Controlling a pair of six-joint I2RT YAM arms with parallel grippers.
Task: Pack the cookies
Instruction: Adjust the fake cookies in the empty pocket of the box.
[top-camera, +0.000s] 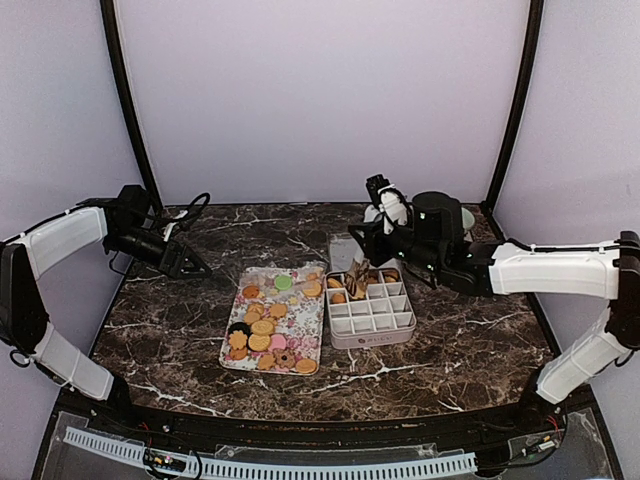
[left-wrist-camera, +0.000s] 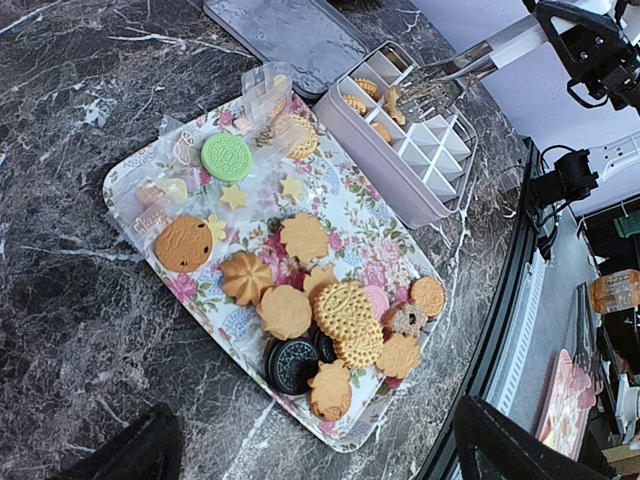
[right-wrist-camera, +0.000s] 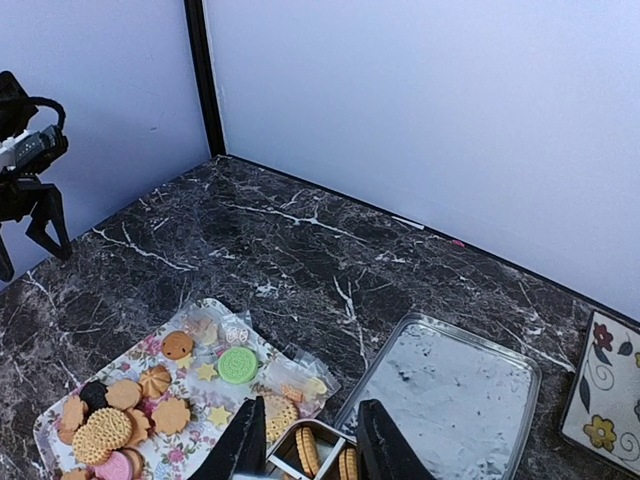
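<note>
Left claw spread wide over marble worktop, tray edge to its right. Right claw grips tongs above box rim, cookies below.

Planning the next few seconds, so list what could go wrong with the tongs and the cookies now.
The metal tongs in the right gripper are at the divided box, close to standing cookies; they may chip one or shift the box. On the floral tray, overlapping cookies mean a pinch might lift two.

marble table bears tray, box, lid
</note>
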